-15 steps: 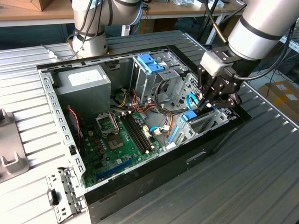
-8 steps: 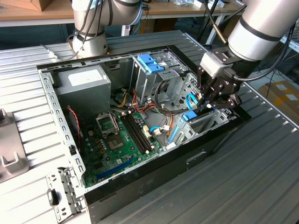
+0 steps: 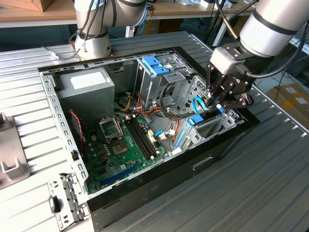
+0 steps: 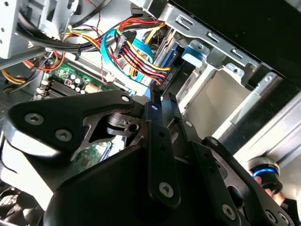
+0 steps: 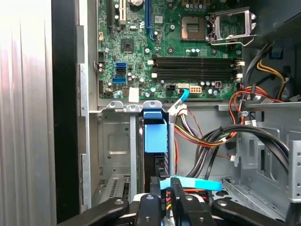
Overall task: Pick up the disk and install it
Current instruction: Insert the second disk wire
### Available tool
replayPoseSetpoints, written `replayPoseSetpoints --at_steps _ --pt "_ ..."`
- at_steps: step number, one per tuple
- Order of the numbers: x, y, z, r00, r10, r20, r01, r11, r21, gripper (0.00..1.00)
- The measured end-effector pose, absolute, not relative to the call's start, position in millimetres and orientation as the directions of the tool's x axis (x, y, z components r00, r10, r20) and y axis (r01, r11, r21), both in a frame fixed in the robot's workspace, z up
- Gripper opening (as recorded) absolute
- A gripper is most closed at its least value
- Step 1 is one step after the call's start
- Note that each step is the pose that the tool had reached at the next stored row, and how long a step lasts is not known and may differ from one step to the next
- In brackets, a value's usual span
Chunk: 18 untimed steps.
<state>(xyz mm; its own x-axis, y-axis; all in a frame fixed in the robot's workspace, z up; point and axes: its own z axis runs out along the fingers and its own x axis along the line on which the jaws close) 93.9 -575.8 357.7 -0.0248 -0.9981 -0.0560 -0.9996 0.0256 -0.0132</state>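
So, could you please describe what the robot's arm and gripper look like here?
In the exterior view, the arm has thick, light grey cylindrical segments with a dark band at a joint and black cables running alongside. A pale grey block sits at the wrist above the gripper, which is matte black. In both wrist views the gripper's flat black linkage plates are joined by round silver bolts.

My gripper point(image 5: 162, 207) hides most of the disk point(image 5: 155, 165) in its bay; my arm point(image 3: 275, 24) runs off-frame.
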Motion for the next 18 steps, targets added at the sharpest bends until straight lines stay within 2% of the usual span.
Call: replayPoseSetpoints --at_steps 4,5,6,7,18 --pt "94 -576 359 -0.025 -0.998 -0.060 -1.000 0.026 -0.013 0.22" --pt "95 -576 359 -0.025 -0.998 -0.061 -1.000 0.026 -0.013 0.15" --pt "97 -576 359 -0.025 -0.998 -0.062 -1.000 0.026 -0.011 0.15" --pt "98 -576 359 -0.025 -0.998 -0.062 -1.000 0.026 -0.010 0.10" --pt "102 -581 345 -0.027 -0.998 -0.061 -1.000 0.026 0.017 0.10"
